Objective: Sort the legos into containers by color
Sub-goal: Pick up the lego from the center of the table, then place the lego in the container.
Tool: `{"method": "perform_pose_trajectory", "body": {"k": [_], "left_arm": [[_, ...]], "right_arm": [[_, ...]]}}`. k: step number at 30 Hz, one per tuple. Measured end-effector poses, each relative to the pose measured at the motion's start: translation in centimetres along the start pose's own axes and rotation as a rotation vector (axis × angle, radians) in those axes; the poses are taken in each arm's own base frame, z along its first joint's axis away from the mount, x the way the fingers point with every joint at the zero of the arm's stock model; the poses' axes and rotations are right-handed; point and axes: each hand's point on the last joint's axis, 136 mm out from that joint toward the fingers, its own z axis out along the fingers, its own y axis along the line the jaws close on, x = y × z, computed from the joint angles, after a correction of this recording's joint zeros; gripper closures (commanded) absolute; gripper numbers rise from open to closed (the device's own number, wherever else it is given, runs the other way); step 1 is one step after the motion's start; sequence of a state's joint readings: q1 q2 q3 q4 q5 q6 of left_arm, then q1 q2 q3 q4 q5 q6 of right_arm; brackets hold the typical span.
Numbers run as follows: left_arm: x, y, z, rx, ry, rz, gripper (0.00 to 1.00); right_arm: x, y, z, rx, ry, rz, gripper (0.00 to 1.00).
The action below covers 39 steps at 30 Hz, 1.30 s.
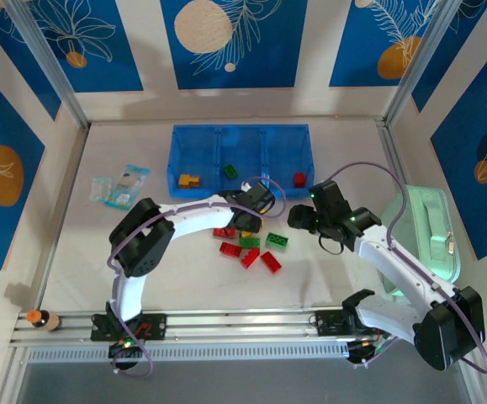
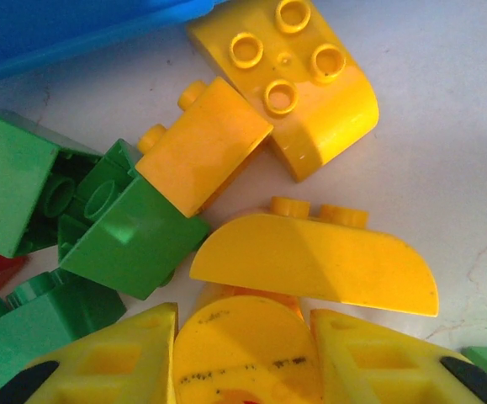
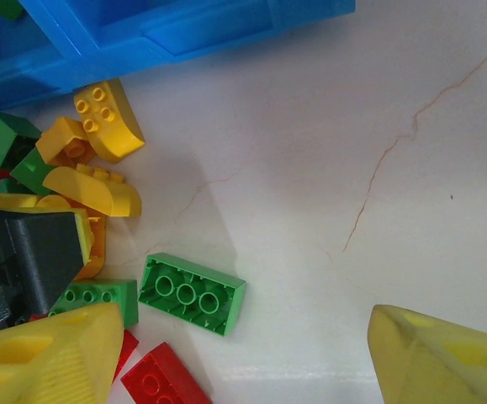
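The left gripper (image 2: 243, 313) is down in the pile with its jaws narrow. A rounded yellow-orange brick (image 2: 243, 353) is caught between its fingers (image 2: 108, 366), and both pads look pressed to its sides. Just ahead of the fingertips lies a yellow half-round brick (image 2: 319, 265), touching the held one or very nearly. Beyond that a small yellow brick (image 2: 205, 143) leans on a green brick (image 2: 134, 231). Further out again sits a curved four-stud yellow brick (image 2: 298, 84), close to the blue tray (image 2: 58, 34).

The call here is a straight lift before any swing. A sideways drag would likely shove the half-round and its green neighbour around. The grip sits on a curved face, so a slip is possible and a slow rise is the safe play. Then it goes over the tray's near wall to the left compartment (image 1: 191, 153), beyond the hand and off to its left, where yellow bricks (image 1: 189, 179) already sit.

The right gripper (image 3: 243, 337) hangs wide open and holds nothing. A long green brick (image 3: 193, 295) lies underside-up just ahead of it, and most of the legos (image 1: 250, 244) wait unsorted on the table (image 1: 184, 278).
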State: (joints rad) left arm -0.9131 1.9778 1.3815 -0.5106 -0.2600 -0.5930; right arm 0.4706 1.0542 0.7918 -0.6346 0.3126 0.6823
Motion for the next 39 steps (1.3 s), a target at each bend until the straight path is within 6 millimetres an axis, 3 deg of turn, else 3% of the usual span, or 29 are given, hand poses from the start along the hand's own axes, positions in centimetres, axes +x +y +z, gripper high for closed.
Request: {"method": "perform_pose_trajectory", "body": {"k": [5, 10, 13, 16, 20, 24, 27, 29, 31, 36, 39], "left_arm": [[-0.2, 0.5, -1.4, 0.001, -0.003, -0.002, 0.69], [-3.5, 2.6, -5.9, 0.034, -0.097, -0.038, 0.69], [-6.5, 6.5, -8.7, 0.025, -0.175, -0.106, 0.69], [-8.9, 12.0, -10.4, -0.022, -0.234, -0.194, 0.69], [-10.5, 18.5, -10.8, -0.096, -0.248, -0.280, 0.69], [-12.7, 21.9, -10.2, -0.131, -0.244, -0.311, 0.68], [-14.0, 22.5, -8.9, -0.136, -0.234, -0.295, 0.60], [-14.4, 22.4, -8.1, -0.135, -0.214, -0.274, 0.41], [-14.5, 22.2, -7.7, -0.127, -0.201, -0.258, 0.30], [-14.7, 21.9, -8.8, -0.108, -0.212, -0.256, 0.28], [-15.0, 21.5, -11.2, -0.093, -0.254, -0.252, 0.27]], "right_arm": [[0.1, 0.0, -0.3, -0.009, -0.008, 0.001, 0.23], [0.2, -0.1, -0.6, -0.016, -0.014, 0.005, 0.23], [0.3, 0.1, -0.9, -0.027, -0.021, 0.003, 0.23], [0.5, 0.3, -1.0, -0.037, -0.017, -0.006, 0.23], [1.2, 0.8, -1.1, -0.047, 0.000, -0.021, 0.22], [2.4, 1.2, -0.9, -0.050, 0.029, -0.038, 0.22], [3.5, 1.1, -0.9, -0.044, 0.054, -0.054, 0.22], [3.9, 1.2, -1.1, -0.047, 0.063, -0.063, 0.21], [4.3, 1.3, -1.2, -0.048, 0.069, -0.071, 0.20], [5.1, 1.4, -1.3, -0.046, 0.088, -0.097, 0.18], [5.9, 1.4, -1.1, -0.046, 0.105, -0.115, 0.18]]}}
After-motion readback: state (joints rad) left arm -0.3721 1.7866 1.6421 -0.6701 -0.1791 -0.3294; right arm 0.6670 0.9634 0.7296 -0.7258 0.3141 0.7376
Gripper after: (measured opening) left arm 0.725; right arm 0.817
